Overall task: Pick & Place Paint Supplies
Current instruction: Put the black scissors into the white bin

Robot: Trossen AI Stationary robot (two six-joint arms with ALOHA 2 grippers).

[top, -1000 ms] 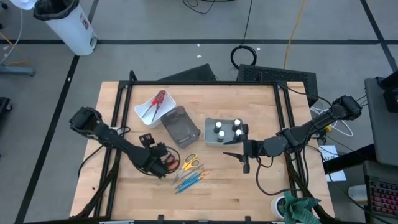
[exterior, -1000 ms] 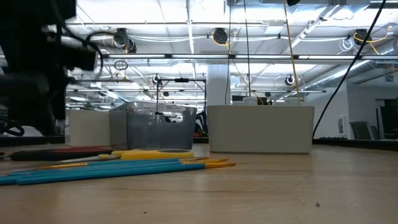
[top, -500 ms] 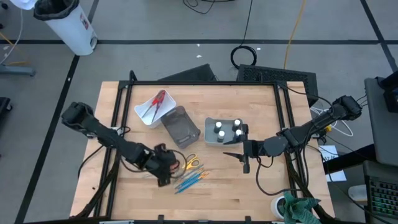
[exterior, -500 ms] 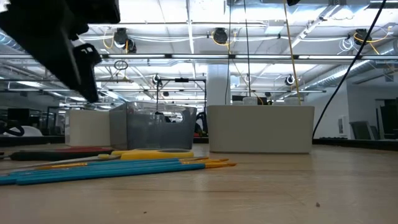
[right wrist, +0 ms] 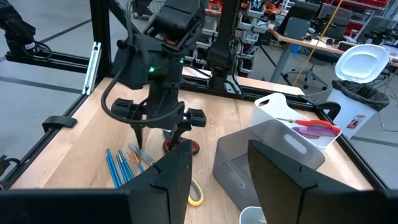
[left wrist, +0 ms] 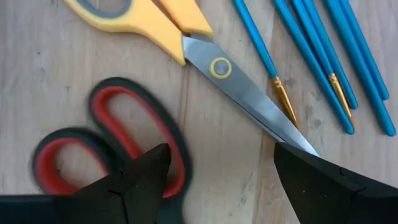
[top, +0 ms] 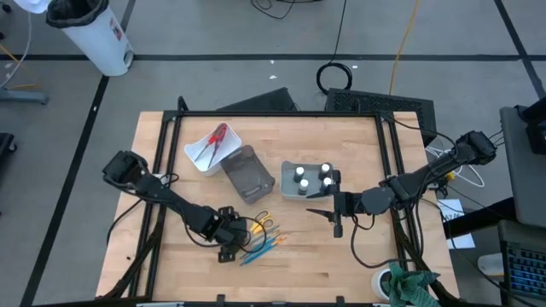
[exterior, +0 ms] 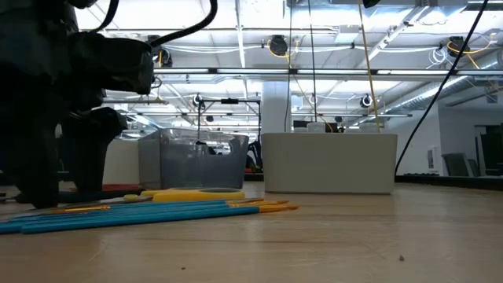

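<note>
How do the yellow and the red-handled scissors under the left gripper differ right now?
The yellow scissors have plain yellow handles; the red scissors have red loops rimmed in black. The yellow pair's blade lies between the open left gripper's fingers; the red pair's handle sits by one fingertip. Both lie flat on the table.

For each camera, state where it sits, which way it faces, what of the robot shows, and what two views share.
High view: overhead, straight down on the wooden table; both arms show, left end effector over the supplies, right end effector waiting.
Low view: table height, level across; the left arm's dark bulk shows.
Left wrist view: looks down past open fingers at red-handled scissors, yellow-handled scissors, blue brushes.
Right wrist view: looks across at the left arm.
Shared: the blue brushes appear in all four.
</note>
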